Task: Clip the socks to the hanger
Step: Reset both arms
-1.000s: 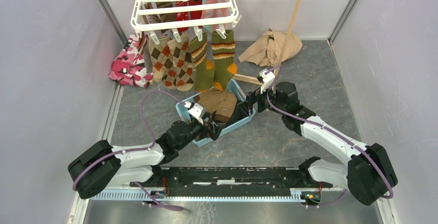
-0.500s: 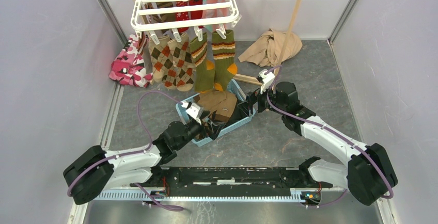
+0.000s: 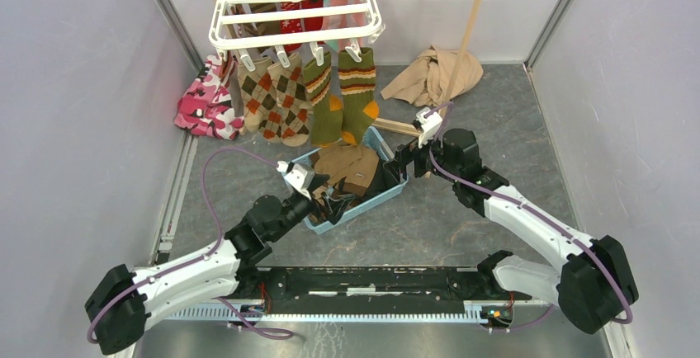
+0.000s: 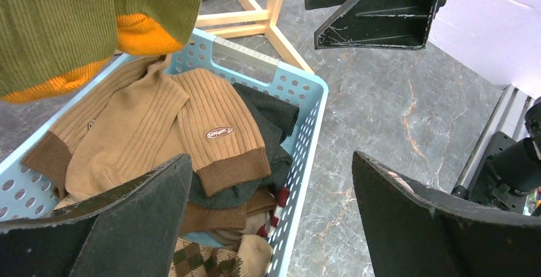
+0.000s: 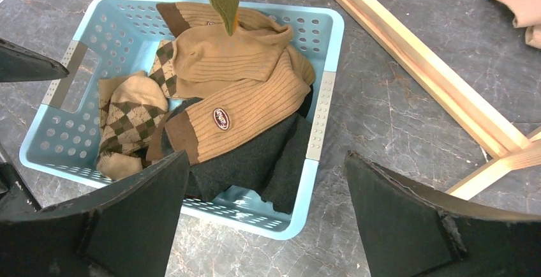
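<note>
Now left gripper (image 4: pixel 271 159), right gripper (image 5: pixel 265 156) gape empty at pale-blue perforated plastic basket (image 5: pixel 321 108); tan ribbed socks (image 5: pixel 255 104) atop possibly charcoal sock (image 5: pixel 255 162).

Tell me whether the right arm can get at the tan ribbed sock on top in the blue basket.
Probably yes: the right gripper is open and aimed at the basket, where the tan ribbed sock lies uppermost with nothing covering it.
</note>
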